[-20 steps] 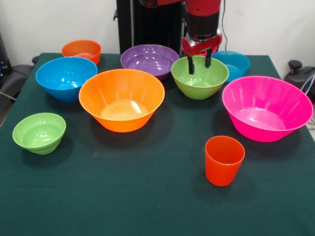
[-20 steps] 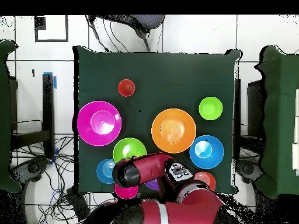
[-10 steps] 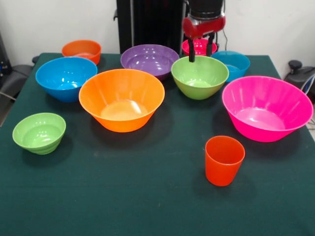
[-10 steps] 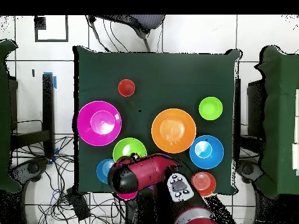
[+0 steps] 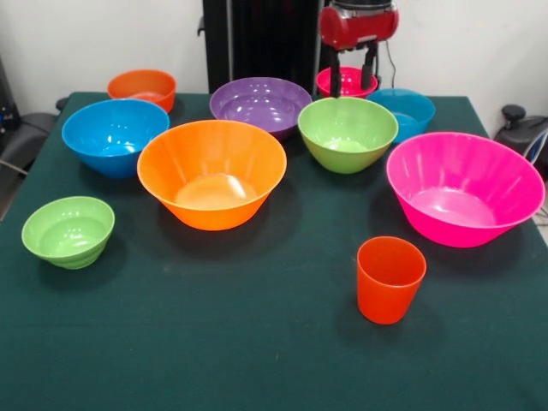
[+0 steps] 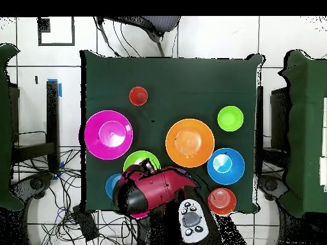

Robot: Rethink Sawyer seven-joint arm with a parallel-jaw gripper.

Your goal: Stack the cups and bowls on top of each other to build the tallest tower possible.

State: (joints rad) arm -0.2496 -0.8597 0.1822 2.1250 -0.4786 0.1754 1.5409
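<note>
The orange-red cup (image 5: 390,278) stands alone at the front right; it also shows in the overhead view (image 6: 138,96). The bowls all stand apart on the table, none nested: large orange (image 5: 211,171), large pink (image 5: 464,187), medium blue (image 5: 114,134), purple (image 5: 260,104), medium green (image 5: 347,133), small green (image 5: 68,229), small orange (image 5: 142,88), small blue (image 5: 409,110) and small magenta-red (image 5: 347,83). My gripper (image 5: 351,77) is open and empty, raised above the medium green bowl.
In the overhead view the red arm (image 6: 153,191) covers the purple and magenta-red bowls and part of the medium green bowl (image 6: 140,158). The dark green table (image 5: 214,342) carries everything. A black pedestal (image 5: 257,43) stands behind the bowls.
My gripper has risen and is still above the medium green bowl; the magenta-red bowl now shows. It stays open and empty. No bowl or cup has moved.
</note>
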